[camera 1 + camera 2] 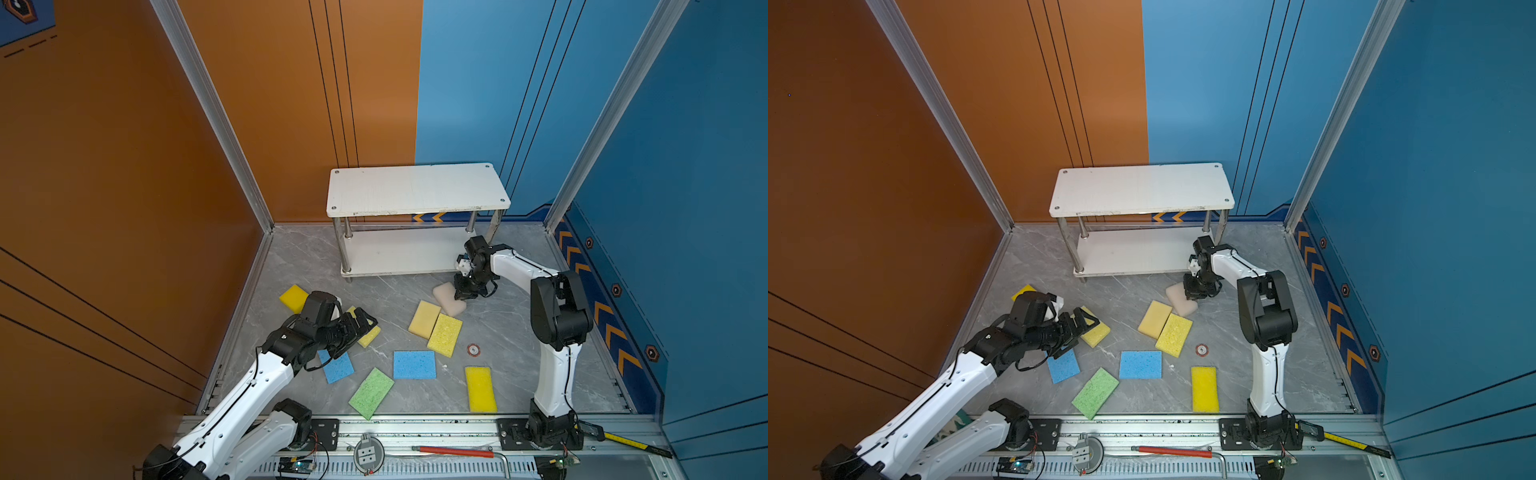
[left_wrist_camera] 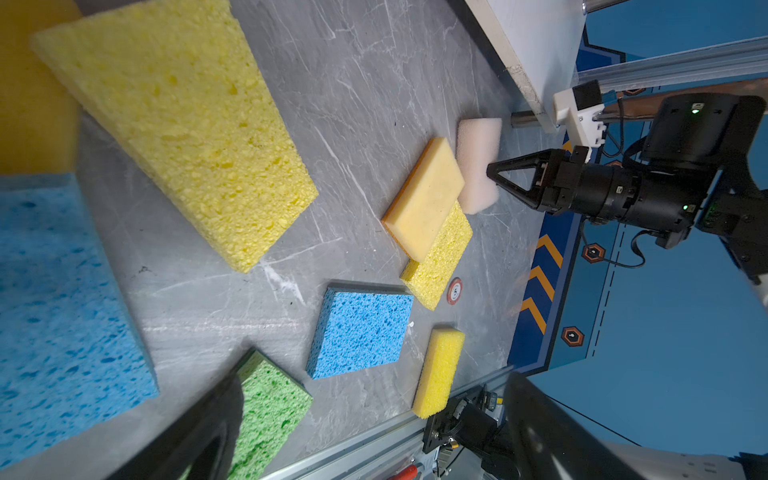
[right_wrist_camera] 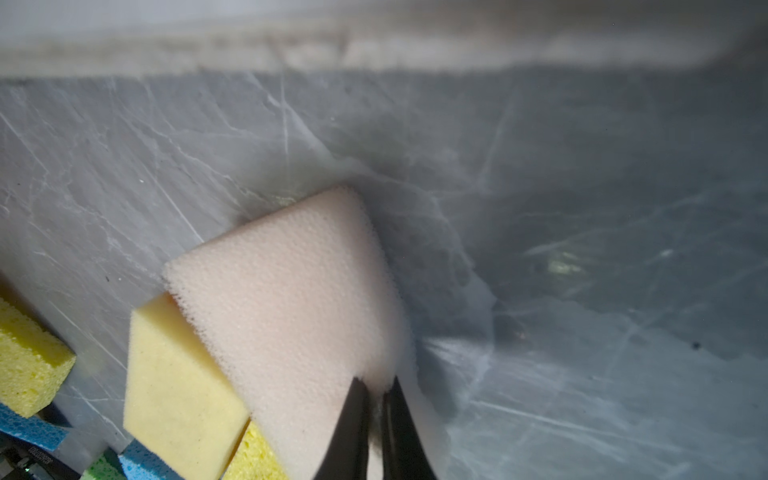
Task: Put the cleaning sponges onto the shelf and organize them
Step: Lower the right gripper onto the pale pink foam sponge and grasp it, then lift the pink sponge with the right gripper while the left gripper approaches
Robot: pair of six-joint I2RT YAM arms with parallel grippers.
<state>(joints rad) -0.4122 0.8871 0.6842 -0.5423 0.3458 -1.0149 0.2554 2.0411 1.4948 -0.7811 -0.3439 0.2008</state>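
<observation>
Top views both show a bright yellow sponge (image 1: 481, 388), a green sponge (image 1: 371, 393) and a blue sponge (image 1: 414, 365) lying flat on the grey surface (image 1: 511, 324), nearest the rail (image 1: 415, 426). Further in, the left claw (image 1: 354, 336) is spread wide and holds nothing. It is over a coarse yellow sponge (image 1: 371, 336), with a second blue sponge (image 1: 337, 368) partly under the arm. At mid-surface a pale yellow sponge (image 1: 424, 318) overlaps a pitted yellow sponge (image 1: 444, 335). Beyond them the right claw (image 1: 464, 294) is clenched on the edge of the pinkish-white sponge (image 1: 446, 297), which is on the surface just in front of the shelf (image 1: 417, 189) at the back.
</observation>
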